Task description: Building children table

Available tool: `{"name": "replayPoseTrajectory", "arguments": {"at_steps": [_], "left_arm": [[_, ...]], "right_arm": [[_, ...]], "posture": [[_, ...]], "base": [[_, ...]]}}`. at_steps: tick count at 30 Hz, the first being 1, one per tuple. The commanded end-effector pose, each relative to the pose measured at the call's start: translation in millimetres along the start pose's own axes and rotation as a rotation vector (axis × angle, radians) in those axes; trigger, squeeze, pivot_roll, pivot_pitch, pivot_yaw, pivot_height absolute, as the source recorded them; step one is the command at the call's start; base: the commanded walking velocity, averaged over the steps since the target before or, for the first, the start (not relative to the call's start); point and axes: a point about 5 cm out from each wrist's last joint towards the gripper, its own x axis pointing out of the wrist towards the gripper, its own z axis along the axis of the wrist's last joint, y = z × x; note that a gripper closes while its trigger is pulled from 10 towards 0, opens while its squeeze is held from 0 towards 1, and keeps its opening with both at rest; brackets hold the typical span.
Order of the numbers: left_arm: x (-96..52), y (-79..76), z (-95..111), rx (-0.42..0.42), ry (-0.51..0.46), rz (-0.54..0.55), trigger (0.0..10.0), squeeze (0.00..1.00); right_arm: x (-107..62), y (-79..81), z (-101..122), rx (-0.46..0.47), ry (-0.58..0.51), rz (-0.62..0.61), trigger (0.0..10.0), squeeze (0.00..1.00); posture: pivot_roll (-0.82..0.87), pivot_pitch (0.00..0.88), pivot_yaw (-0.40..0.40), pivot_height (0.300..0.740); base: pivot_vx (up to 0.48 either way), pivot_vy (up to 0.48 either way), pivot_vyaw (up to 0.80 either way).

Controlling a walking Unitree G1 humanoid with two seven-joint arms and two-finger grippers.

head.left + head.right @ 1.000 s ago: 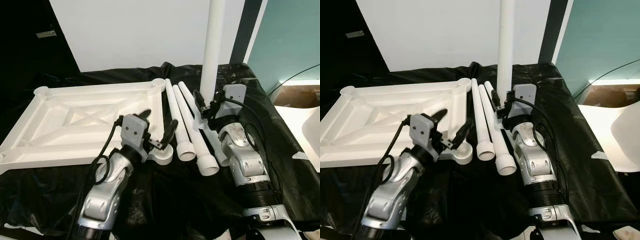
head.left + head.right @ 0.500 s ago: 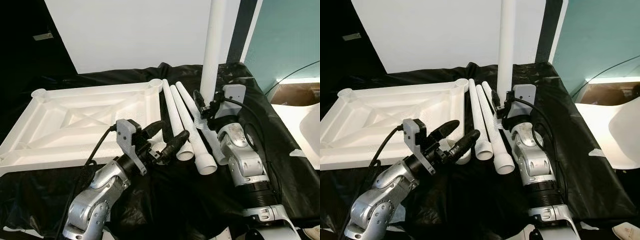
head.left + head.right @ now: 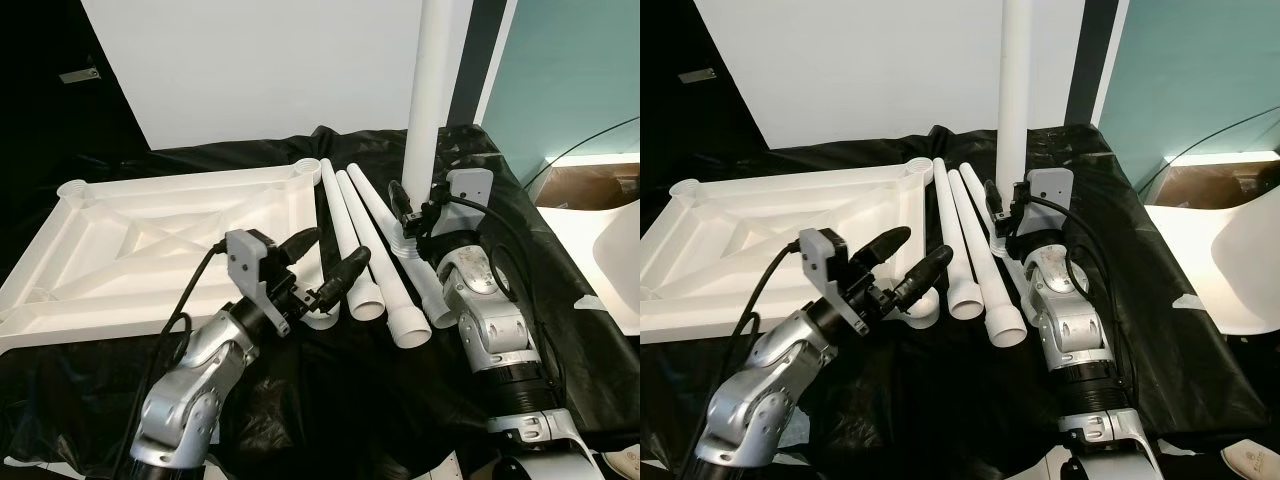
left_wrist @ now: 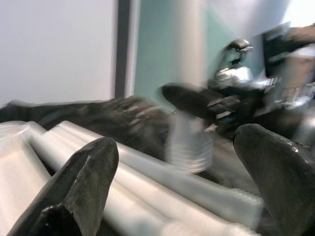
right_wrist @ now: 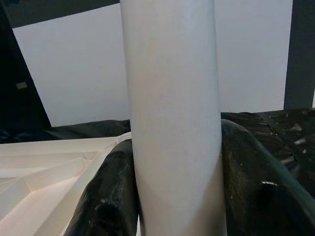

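White tabletop (image 3: 150, 230) lies underside up on the black-draped worktop (image 3: 380, 400), just left of the left hand (image 3: 325, 270). Left hand's fingers spread wide, empty, close to the lying legs' near ends. Loose legs (image 3: 365, 250) lie between the hands. Right hand (image 3: 1002, 215) clamps one leg (image 3: 1013, 90) upright.

Three table legs (image 3: 375, 240) lie just right of the tabletop (image 3: 150, 235), upright leg (image 3: 432, 90) beyond.

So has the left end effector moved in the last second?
Yes. The left end effector swung right from above the tabletop's near corner socket toward the lying legs, fingers open.
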Motion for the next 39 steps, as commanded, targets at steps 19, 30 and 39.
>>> {"name": "replayPoseTrajectory", "arguments": {"at_steps": [19, 30, 39], "left_arm": [[-42.6, 94.9, -39.1, 0.298, 0.397, 0.757, 10.0, 0.00], [-41.6, 70.2, -57.5, -0.127, 0.483, 0.426, 10.0, 0.40], [-36.7, 19.0, -32.8, -0.239, 0.309, -0.050, 10.0, 0.15]], "right_arm": [[0.5, 10.0, 1.5, 0.020, -0.013, 0.013, 10.0, 0.00], [-0.6, 11.1, -1.5, 0.032, -0.006, -0.005, 10.0, 0.00], [1.1, 12.5, -2.6, 0.030, 0.010, 0.023, 10.0, 0.00]], "posture": [[0.08, 0.000, 0.103, 0.740], [0.08, 0.000, 0.120, 0.740], [0.07, 0.000, 0.113, 0.740]], "base": [[0.000, 0.000, 0.00], [0.000, 0.000, 0.00], [0.000, 0.000, 0.00]]}}
